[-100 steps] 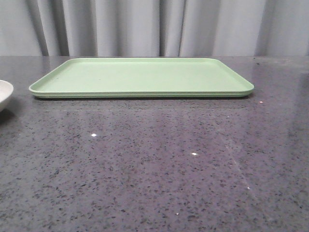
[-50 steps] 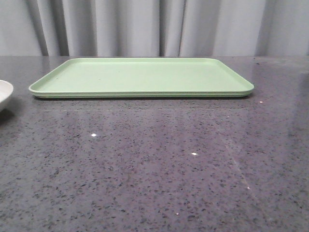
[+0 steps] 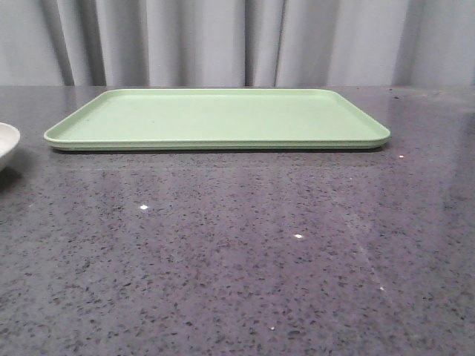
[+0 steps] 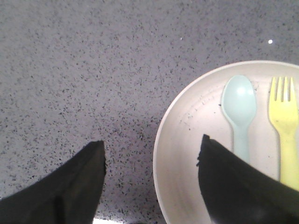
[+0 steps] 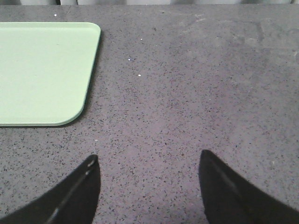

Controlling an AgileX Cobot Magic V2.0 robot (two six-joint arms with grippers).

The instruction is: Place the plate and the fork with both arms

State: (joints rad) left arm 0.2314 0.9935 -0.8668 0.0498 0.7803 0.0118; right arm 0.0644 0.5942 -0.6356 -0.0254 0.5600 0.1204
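Two grippers hang open over the table, neither holding anything.

Seen from the left wrist, the left gripper [image 4: 152, 163] has its jaws spread wide, straddling the near rim of the plate [image 4: 187, 126]: one finger sits over bare table [image 4: 93, 70], the other over the plate's inside. On the plate lie the yellow fork [image 4: 286, 126] and a pale blue spoon [image 4: 239, 112], side by side and apart, heads pointing the same way. The right gripper [image 5: 149, 186] is likewise wide apart above bare speckled table, with a corner of the green tray [image 5: 42, 70] near it. From the front, the tray [image 3: 215, 117] lies flat toward the far side, and only an edge of the plate [image 3: 7, 142] shows at the left border, apart from the tray.
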